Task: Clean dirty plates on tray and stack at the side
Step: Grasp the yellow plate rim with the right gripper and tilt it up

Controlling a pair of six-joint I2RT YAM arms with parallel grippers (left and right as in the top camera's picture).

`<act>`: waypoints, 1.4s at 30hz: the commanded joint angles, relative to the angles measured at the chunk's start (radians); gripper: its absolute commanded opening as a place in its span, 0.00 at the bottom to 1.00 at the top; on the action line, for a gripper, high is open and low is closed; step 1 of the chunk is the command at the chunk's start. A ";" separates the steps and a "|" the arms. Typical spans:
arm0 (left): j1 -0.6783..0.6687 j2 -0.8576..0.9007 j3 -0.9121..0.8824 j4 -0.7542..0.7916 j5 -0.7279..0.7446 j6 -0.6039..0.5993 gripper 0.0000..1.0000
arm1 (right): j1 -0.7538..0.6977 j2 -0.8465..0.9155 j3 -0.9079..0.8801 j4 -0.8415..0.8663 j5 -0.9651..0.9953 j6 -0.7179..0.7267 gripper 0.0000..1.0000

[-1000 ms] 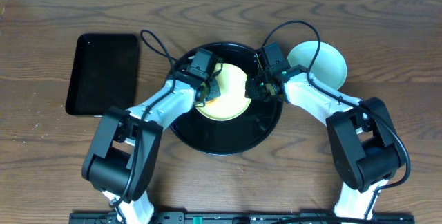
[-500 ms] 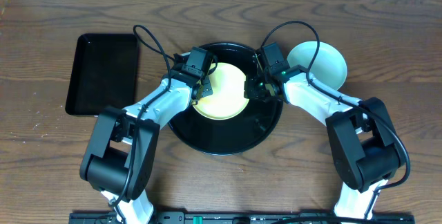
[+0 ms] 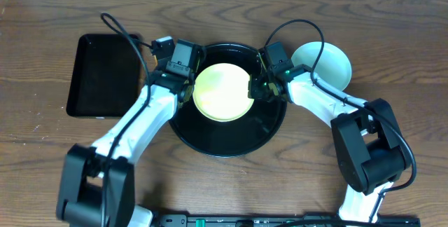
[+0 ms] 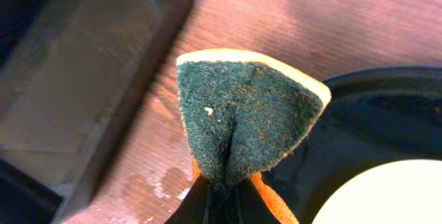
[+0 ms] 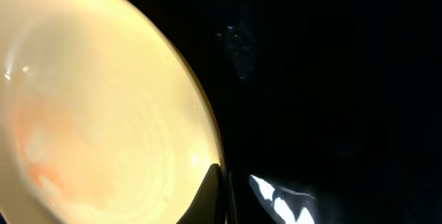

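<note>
1. My left gripper [image 4: 219, 204] was clenched on the sponge [image 4: 242, 113]. It pinched the sponge at its near end, so the green scouring face fanned out ahead of the fingers, with yellow foam along the far edge.
2. The sponge hung over the table [image 3: 42, 136] and the outer rim of the tray [image 3: 231, 139], at the tray's 10 o'clock. It was apart from the yellow plate [image 3: 220, 92].
3. The rectangular tray [image 3: 105, 73] lay at the tray's 9 o'clock, near it but not touching, with a strip of bare wood between them.
4. The yellow plate lay flat inside the tray, off centre toward 12 o'clock.
5. My right gripper [image 3: 257, 87] was closed, with its fingertips at the yellow plate's 3 o'clock rim.
6. I could not tell whether the fingertips pinched that rim or only rested against it.
7. In the right wrist view, the yellow plate's face was pale and glossy, with a faint orange trace toward its 8 o'clock side. The tray beside it was glossy black.
8. The mint plate [image 3: 325, 62] sat on the table outside the tray, just beside the rim at the tray's 2 o'clock.
9. My right arm [image 3: 315, 101] crossed over the mint plate's 7 o'clock edge.
10. I could not tell whether one plate or more lay at that spot.
</note>
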 commanded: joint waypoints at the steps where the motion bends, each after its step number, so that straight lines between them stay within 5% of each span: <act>1: -0.002 -0.033 -0.008 -0.052 0.055 0.010 0.08 | -0.005 -0.016 0.056 -0.042 0.082 -0.066 0.01; 9: -0.002 -0.019 -0.037 -0.089 0.398 0.006 0.08 | -0.003 -0.079 0.254 -0.244 0.244 -0.233 0.01; 17: -0.002 -0.013 -0.037 -0.093 0.434 0.006 0.08 | 0.016 -0.154 0.402 -0.369 0.346 -0.348 0.01; 24: -0.002 -0.013 -0.037 -0.109 0.434 0.006 0.08 | 0.014 -0.107 0.381 -0.417 0.230 -0.283 0.50; 29: -0.002 -0.013 -0.037 -0.111 0.434 0.006 0.08 | 0.017 0.026 0.381 -0.402 0.090 -0.332 0.71; 36: -0.002 -0.013 -0.037 -0.116 0.434 0.006 0.08 | 0.017 0.192 0.381 -0.357 0.041 -0.331 0.72; 42: -0.002 -0.013 -0.037 -0.115 0.434 0.006 0.09 | 0.019 0.243 0.381 -0.314 0.042 -0.328 0.47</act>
